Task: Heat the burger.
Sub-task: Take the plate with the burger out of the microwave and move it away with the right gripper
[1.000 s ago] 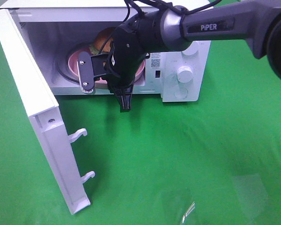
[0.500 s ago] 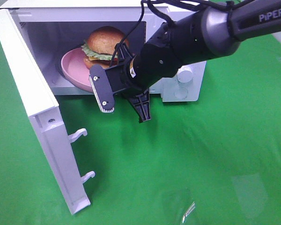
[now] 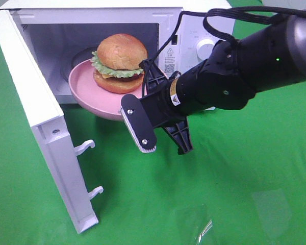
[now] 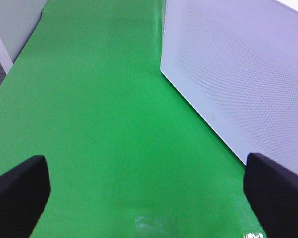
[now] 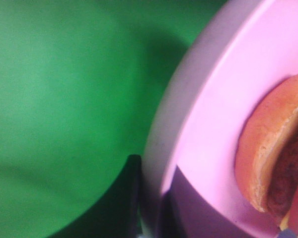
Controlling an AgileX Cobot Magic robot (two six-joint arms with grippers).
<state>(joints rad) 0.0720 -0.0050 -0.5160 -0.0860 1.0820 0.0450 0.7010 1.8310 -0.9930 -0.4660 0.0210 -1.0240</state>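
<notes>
The burger (image 3: pixel 119 62), with golden bun, green lettuce and a dark patty, sits on a pink round plate (image 3: pixel 86 88) at the mouth of the open microwave (image 3: pixel 92 15). The plate sticks out past the front sill. My right gripper (image 3: pixel 160 137) is shut on the plate's near rim, just right of the burger. In the right wrist view the plate rim (image 5: pixel 188 124) fills the right half of the frame, with a dark finger (image 5: pixel 131 198) against it and the bun's edge (image 5: pixel 268 153) beside it. My left gripper (image 4: pixel 149 193) is open and empty over the green cloth.
The microwave door (image 3: pixel 35 112) is swung wide open at the left, with two latch hooks (image 3: pixel 86 147) on its inner edge. The control panel with a knob (image 3: pixel 205 48) is behind my right arm. A white perforated panel (image 4: pixel 238 74) stands beside my left gripper.
My right gripper has moved out of the microwave toward the front and right, drawing the plate and burger with it from deep inside to the opening.
</notes>
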